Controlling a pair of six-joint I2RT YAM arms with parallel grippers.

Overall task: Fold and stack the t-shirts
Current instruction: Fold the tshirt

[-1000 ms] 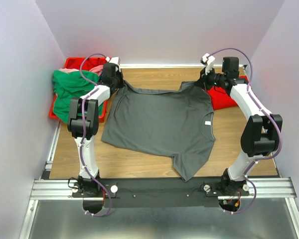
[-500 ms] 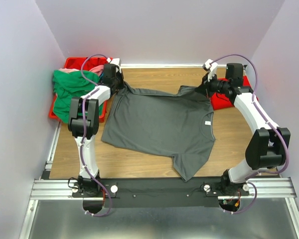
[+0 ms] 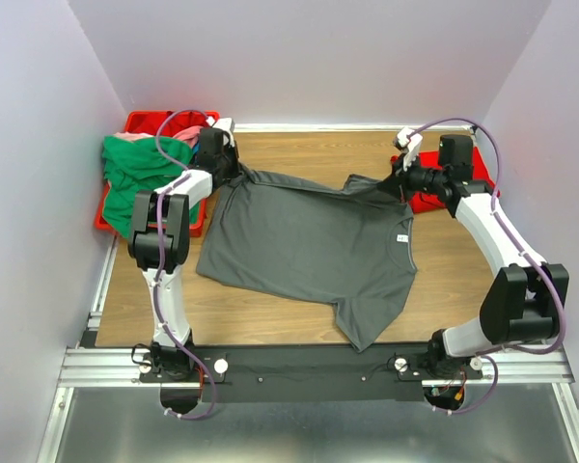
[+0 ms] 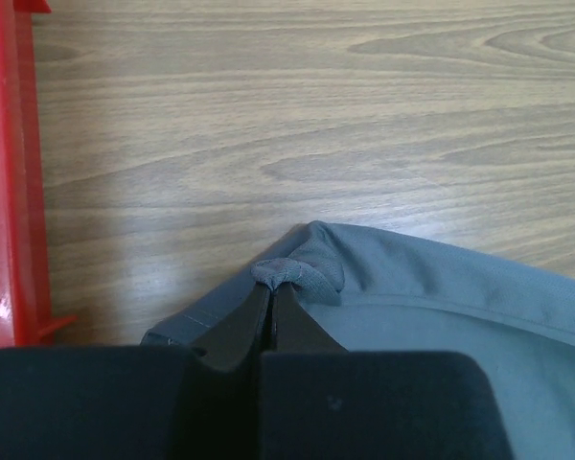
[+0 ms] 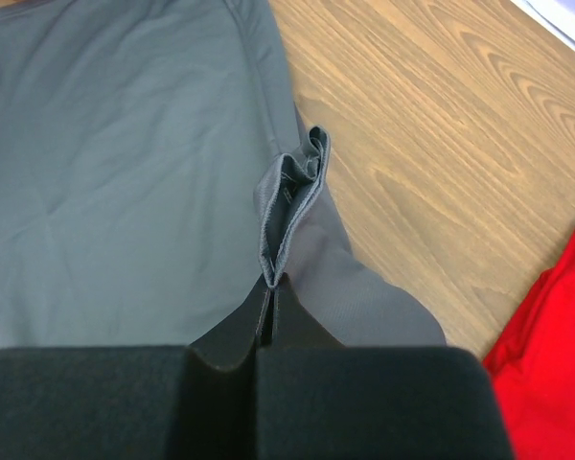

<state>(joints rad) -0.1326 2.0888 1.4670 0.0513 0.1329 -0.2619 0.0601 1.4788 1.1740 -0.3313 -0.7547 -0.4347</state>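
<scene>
The step in hand looks like the first fold of the dark grey t-shirt [image 3: 309,246], with both arms reaching to its far edge. The left jaws are fully closed on the far-left corner, and the left wrist view shows a small bunched nub of grey cloth [image 4: 297,273] pinched between them. The right jaws are also fully closed, on a standing pleat of grey fabric [image 5: 292,206] at the far-right corner. Whether that is a sleeve or part of the shoulder I cannot tell.

The shirt lies spread over the middle of the wooden surface [image 3: 299,145], mostly flat, with its neck label towards the right and one sleeve pointing to the near edge. The far edge between the two grips looks drawn up and slightly rumpled, while the body stays smooth.

The next move probably calls for both arms to lift together and carry that edge towards the near side, kept level and taut so the cloth folds over evenly. If one arm leads, the fold will likely skew.

A bright red t-shirt [image 3: 434,198] lies on the far right, just beside the right arm's grip. A green t-shirt [image 3: 140,183] and a pink one [image 3: 135,137] are heaped over the red bin [image 3: 150,122] at the far left, not yet folded.
</scene>
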